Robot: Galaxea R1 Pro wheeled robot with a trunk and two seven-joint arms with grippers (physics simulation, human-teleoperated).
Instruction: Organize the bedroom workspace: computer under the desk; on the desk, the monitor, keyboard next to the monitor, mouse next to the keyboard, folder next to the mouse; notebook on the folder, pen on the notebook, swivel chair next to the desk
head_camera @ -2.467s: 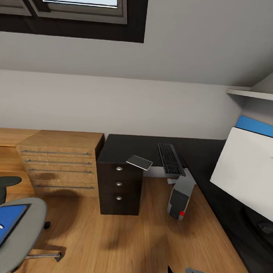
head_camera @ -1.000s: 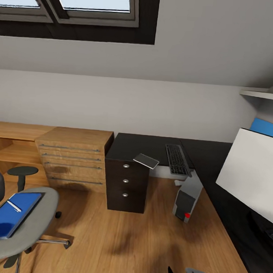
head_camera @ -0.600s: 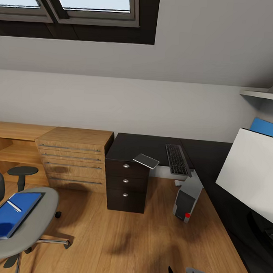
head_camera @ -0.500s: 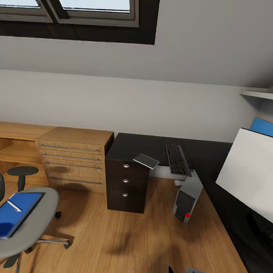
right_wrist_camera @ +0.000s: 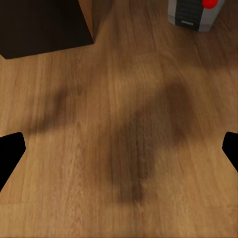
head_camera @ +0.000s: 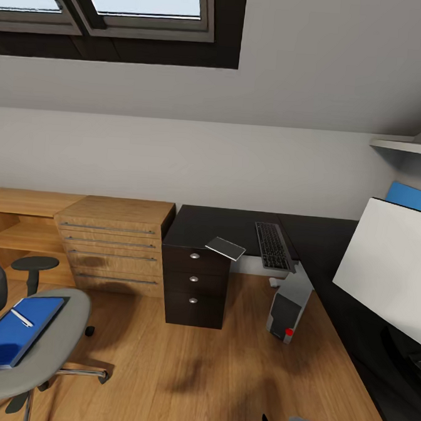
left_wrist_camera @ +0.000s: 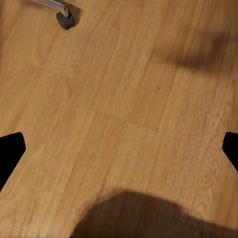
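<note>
Head view: pen (head_camera: 21, 318) lies on folder (head_camera: 15, 331); no legible writing; both pincers spread wide, empty.

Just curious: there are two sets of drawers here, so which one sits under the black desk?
The dark drawer unit with round knobs, under the desk; the light wooden chest stands beside it.

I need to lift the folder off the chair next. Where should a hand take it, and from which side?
Probably the folder's edge nearest the seat's middle, reached from above the open seat of the chair. It lies flat, so the fingers need an exposed edge to pinch. The backrest blocks the far side, and the pen lies loose on top, so lift level.
</note>
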